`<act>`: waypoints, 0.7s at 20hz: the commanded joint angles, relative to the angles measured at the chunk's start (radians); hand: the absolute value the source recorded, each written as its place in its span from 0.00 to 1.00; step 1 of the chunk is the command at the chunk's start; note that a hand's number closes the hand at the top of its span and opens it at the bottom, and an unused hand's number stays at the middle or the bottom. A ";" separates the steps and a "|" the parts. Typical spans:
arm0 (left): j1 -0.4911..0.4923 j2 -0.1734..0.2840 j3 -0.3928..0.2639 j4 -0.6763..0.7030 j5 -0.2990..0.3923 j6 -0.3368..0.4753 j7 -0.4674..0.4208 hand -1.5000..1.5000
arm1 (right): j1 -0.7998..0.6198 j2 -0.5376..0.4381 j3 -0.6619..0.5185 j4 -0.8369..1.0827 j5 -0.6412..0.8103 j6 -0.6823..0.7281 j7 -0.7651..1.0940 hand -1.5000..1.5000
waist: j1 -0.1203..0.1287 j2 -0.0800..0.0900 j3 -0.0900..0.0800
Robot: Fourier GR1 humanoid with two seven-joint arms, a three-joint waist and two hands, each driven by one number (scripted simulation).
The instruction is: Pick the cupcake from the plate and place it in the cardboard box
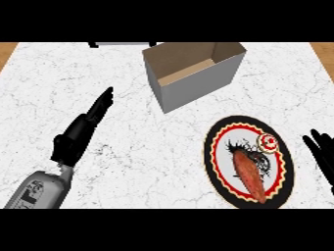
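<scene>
My right black hand (333, 157), fingers straight and spread, waits beside the round patterned plate (224, 184); I should approach the small white-red cupcake (268, 142) from above.

light: bright, even | shadows: faint, perhaps none cast; glare: none | plate (220, 181) stretched tall

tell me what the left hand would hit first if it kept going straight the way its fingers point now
Probably the open grey cardboard box. The black left hand points its straight fingers up and rightward across bare white marble counter, roughly toward the box's near left wall, though it might slip past its left side; height is unclear.
</scene>
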 commanded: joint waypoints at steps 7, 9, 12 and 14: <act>-0.039 -0.048 0.007 -0.020 -0.024 -0.025 0.074 0.50 | -0.049 0.087 0.103 -0.250 -0.051 0.381 0.363 0.00 | 0.025 0.007 0.002; -0.001 -0.056 -0.001 0.016 -0.068 -0.028 -0.003 0.50 | -0.166 0.139 0.078 -0.174 -0.091 0.442 0.397 0.00 | 0.031 0.009 0.002; -0.004 -0.016 0.051 -0.063 -0.031 -0.089 0.068 0.50 | -0.244 0.217 0.079 -0.078 -0.074 0.445 0.385 0.00 | 0.035 0.008 0.003; -0.018 -0.085 0.048 -0.002 -0.088 -0.051 0.046 0.50 | -0.243 0.231 0.034 -0.061 -0.076 0.472 0.345 0.00 | 0.027 0.008 0.003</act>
